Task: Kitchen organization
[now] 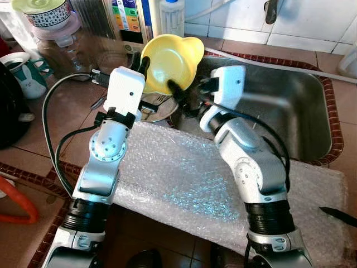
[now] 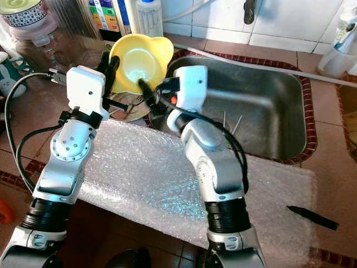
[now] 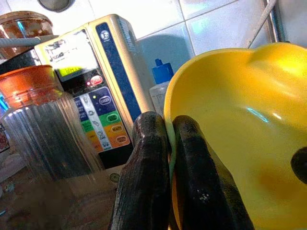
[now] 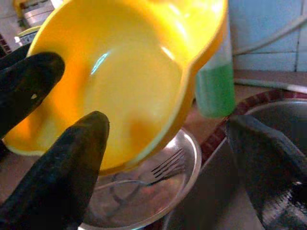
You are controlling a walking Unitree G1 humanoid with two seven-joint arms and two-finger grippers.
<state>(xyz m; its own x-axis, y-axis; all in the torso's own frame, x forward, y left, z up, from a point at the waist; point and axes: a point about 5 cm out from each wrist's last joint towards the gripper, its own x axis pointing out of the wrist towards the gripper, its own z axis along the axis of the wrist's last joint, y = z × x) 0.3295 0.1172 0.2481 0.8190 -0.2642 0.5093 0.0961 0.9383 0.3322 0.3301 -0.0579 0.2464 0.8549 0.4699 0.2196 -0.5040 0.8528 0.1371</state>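
A yellow plastic bowl is held up and tilted over the counter left of the sink, its hollow facing me. My left gripper is shut on its left rim; the wrist view shows both black fingers pinching the yellow wall. My right gripper is open at the bowl's lower right edge. One finger lies against the bowl's lower rim and the other finger stands well apart over the sink. Whether it presses on the bowl, I cannot tell.
Under the bowl a steel plate holds a fork. A steel sink lies right, bubble wrap in front with a black knife. Behind stand an induction cooker, a green-liquid bottle, a glass jar and a mug.
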